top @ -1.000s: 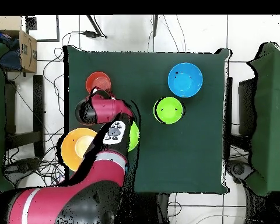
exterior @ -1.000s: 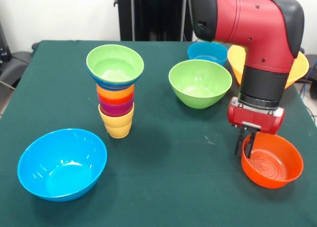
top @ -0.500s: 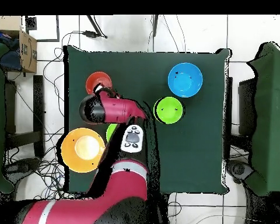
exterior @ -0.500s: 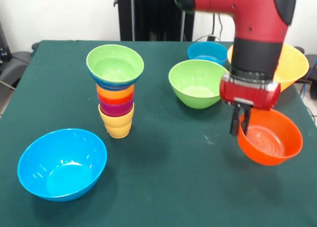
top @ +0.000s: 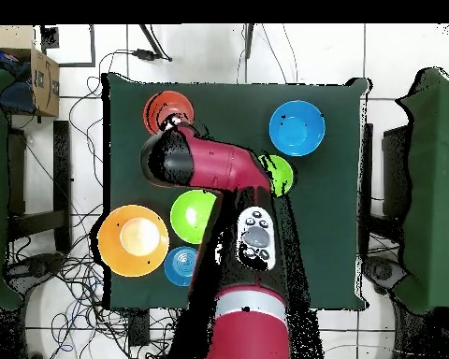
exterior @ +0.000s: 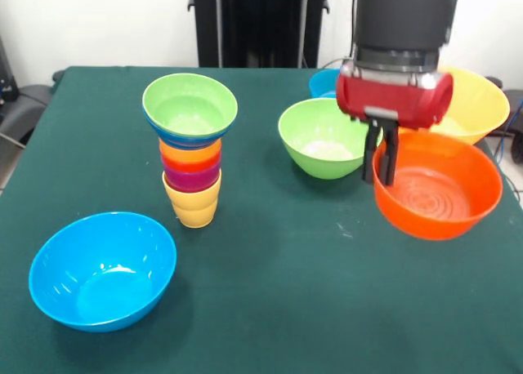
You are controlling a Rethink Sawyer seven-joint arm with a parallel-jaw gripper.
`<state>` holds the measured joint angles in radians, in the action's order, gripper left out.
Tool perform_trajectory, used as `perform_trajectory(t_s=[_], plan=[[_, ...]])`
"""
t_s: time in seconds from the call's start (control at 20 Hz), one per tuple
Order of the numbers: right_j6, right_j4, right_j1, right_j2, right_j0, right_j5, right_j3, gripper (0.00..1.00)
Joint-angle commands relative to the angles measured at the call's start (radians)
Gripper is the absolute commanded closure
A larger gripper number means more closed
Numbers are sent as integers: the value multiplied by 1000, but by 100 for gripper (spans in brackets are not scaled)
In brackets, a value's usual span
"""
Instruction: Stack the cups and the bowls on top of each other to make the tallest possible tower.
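Bowls, left to right in front view: large light blue bowl [exterior: 103,269] at the near left of the green table [exterior: 270,309]; tower [exterior: 191,145] of nested cups topped by a green bowl, yellow cup at base; loose green bowl [exterior: 323,135] mid-table, small blue bowl [exterior: 328,82] behind it. Gripper [exterior: 383,155] clamps the left rim of the orange-red bowl [exterior: 437,184], held clear of the cloth. Orange-yellow bowl [exterior: 476,103] sits behind, far right.

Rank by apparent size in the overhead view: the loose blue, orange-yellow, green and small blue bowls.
1. Orange-yellow plastic bowl
2. Large light blue plastic bowl, though raised things look bigger here
3. Loose green plastic bowl, partly hidden by the arm
4. Small blue plastic bowl
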<state>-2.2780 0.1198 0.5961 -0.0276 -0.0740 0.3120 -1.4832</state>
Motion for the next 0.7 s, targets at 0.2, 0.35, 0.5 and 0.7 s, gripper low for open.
perform_trajectory(t_s=[0.2, 0.35, 0.5, 0.7], plan=[[72, -6, 146, 194, -56, 218, -98, 100], [90, -16, 185, 193, -70, 274, -116, 100], [121, -29, 229, 194, -95, 312, -151, 100], [165, -58, 277, 197, -133, 317, -209, 100]])
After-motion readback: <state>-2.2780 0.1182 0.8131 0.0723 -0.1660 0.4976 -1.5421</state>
